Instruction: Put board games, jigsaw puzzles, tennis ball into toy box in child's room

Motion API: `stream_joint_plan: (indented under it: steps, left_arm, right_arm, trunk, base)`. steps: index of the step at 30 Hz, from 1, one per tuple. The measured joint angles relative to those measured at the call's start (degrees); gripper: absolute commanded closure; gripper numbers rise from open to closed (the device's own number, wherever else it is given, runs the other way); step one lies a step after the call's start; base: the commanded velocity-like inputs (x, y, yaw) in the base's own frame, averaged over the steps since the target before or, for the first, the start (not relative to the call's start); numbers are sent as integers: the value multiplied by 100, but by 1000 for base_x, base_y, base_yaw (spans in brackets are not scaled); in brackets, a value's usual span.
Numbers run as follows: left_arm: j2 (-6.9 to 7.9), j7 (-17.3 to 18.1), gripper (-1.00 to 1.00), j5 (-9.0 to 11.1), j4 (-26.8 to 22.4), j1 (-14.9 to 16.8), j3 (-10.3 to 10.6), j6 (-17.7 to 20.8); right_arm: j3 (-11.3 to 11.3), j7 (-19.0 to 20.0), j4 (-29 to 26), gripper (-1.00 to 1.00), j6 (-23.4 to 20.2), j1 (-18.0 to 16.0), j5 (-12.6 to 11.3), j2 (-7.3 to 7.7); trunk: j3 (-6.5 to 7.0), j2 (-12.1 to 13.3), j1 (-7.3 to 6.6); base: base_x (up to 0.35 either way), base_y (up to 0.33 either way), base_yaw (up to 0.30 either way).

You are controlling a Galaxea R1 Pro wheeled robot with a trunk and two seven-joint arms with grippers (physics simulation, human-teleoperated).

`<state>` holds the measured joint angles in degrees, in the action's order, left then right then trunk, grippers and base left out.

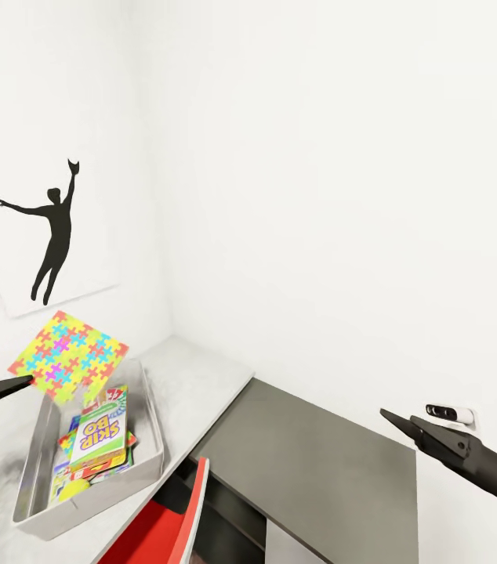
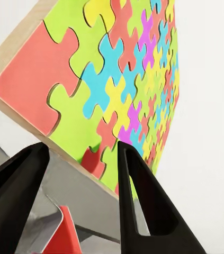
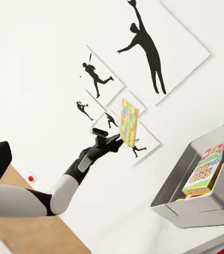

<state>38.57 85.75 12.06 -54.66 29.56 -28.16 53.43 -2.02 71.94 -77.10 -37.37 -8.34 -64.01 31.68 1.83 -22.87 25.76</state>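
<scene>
Jigsaw puzzle (image 1: 69, 356): flat square, multicoloured mosaic, wooden backing edge visible. In the air, tilted, above the far end of the toy box (image 1: 146, 415). Left gripper (image 1: 23, 383) has it pinched at one corner; in the left wrist view the fingers (image 2: 138, 196) sit close either side of the board's lower edge (image 2: 117, 84), only slightly parted.

Toy box: grey bin with flared walls, resting on the light-grey worktop (image 1: 201, 376) near the room corner. Inside: SKIP-BO box (image 1: 96, 439) on top of other colourful flat boxes; a yellow-green ball (image 1: 72, 487) shows at the near end. Right wrist view confirms the SKIP-BO box (image 3: 203, 174) lying in the bin (image 3: 196, 211).

Right gripper (image 1: 405, 427): holds nothing, over the lower dark grey cabinet (image 1: 319, 454), well apart from the bin. Fingers are wide apart.

A red chair back (image 1: 166, 525) stands just beside the worktop's near edge. Silhouette poster (image 1: 56, 235) on the white wall behind the puzzle.
</scene>
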Motion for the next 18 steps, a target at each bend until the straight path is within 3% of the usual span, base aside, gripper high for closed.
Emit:
stream_joint_plan:
  steps: [5, 8, 14, 18]
  left_arm:
    - [-19, -363, 100, -712, 26, 459, 146, 36]
    - [-34, -844, 100, -1041, 55, 788, 504, 44]
    - [-33, -1441, 100, -1128, 115, 1062, 953, 29]
    - [-33, -1774, 100, -1141, 139, 1130, 1045, -1]
  right_arm:
    - [-152, 13, 245, -100, -29, 0, -8, 2]
    - [-309, 45, 369, -100, -41, 0, -10, 3]
    - [-367, 54, 441, -100, -14, 0, -4, 4]
    - [-412, 66, 529, -100, -20, 0, -11, 10]
  trunk:
    - [0, 0, 0]
    - [0, 0, 0]
    - [0, 0, 0]
    - [-7, 0, 0]
  base:
    - [0, 0, 0]
    - [0, 0, 0]
    - [0, 0, 0]
    - [0, 0, 0]
